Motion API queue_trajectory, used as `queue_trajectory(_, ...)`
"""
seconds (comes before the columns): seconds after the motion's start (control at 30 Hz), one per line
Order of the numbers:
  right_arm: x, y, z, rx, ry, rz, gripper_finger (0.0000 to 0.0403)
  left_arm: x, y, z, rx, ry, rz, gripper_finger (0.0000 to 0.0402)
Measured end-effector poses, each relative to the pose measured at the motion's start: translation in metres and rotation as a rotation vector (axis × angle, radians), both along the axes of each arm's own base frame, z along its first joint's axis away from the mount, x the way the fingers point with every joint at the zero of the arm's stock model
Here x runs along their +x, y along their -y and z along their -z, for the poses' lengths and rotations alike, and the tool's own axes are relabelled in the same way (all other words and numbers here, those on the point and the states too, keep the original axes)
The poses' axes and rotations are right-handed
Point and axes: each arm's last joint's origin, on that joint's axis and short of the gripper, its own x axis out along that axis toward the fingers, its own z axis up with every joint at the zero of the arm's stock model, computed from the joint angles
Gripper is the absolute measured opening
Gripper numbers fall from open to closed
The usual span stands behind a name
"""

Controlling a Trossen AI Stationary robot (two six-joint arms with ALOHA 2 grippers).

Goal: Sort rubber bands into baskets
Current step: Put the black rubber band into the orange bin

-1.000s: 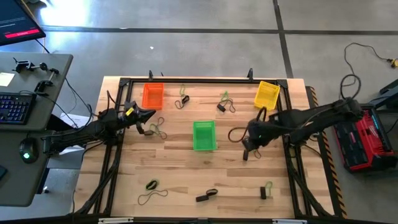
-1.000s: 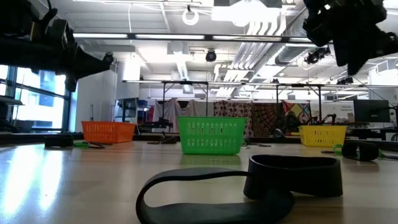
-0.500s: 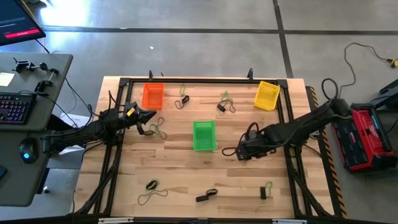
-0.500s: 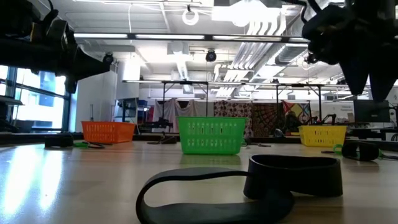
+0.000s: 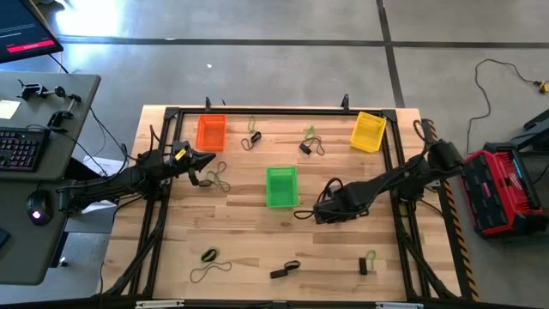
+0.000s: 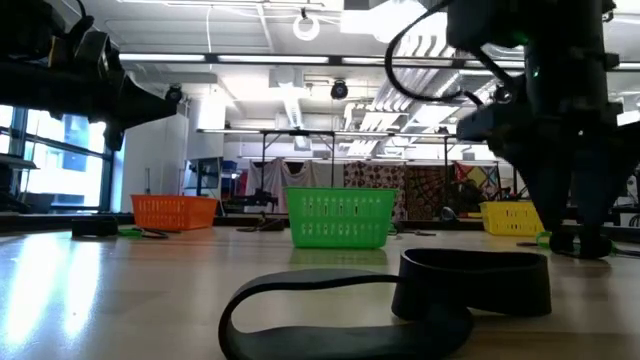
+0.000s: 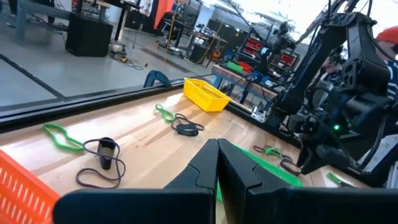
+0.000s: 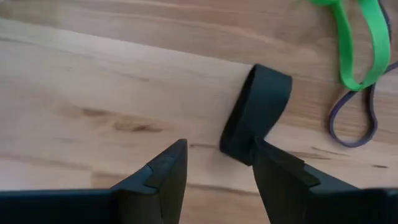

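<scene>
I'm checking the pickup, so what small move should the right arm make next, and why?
Probably shift the right gripper sideways and ease down until its open jaws straddle the black band. The band lies flat on the table, ahead of the jaws and off toward one finger, not between them.

The floor (image 5: 283, 51) around the table is smooth grey concrete crossed by dark seams, one running across the upper part of the high view and one slanting down at upper right. At the left edge stands a grey desk (image 5: 34, 184) with a keyboard (image 5: 17, 148), a mouse (image 5: 36, 209) and, in the upper left corner, a monitor (image 5: 21, 30) glowing red. At the right edge sits a red case (image 5: 502, 193). In the low view, a ceiling with pipes (image 6: 420, 60) and strip lights fills the top, windows (image 6: 50, 165) show at far left, and patterned cloths (image 6: 400, 190) hang mid-frame.
</scene>
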Motion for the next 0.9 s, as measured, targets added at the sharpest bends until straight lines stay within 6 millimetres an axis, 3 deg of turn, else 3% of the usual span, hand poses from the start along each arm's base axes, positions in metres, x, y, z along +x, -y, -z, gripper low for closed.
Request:
queue_trajectory(0.27, 0.002, 0.0, 0.017, -0.036, -0.072, 0.066, 0.0139, 0.0, 0.0, 0.0, 0.0, 0.001, 0.0, 0.0)
queue_trajectory(0.67, 0.0, 0.0, 0.017, -0.051, -0.087, 0.057, 0.0009, 0.0, 0.0, 0.0, -0.001, 0.001, 0.001, 0.0)
queue_trajectory(0.9, 0.008, -0.003, -0.003, -0.024, -0.103, -0.036, 0.0008, 0.0, 0.0, 0.0, -0.011, 0.005, 0.003, 0.0)
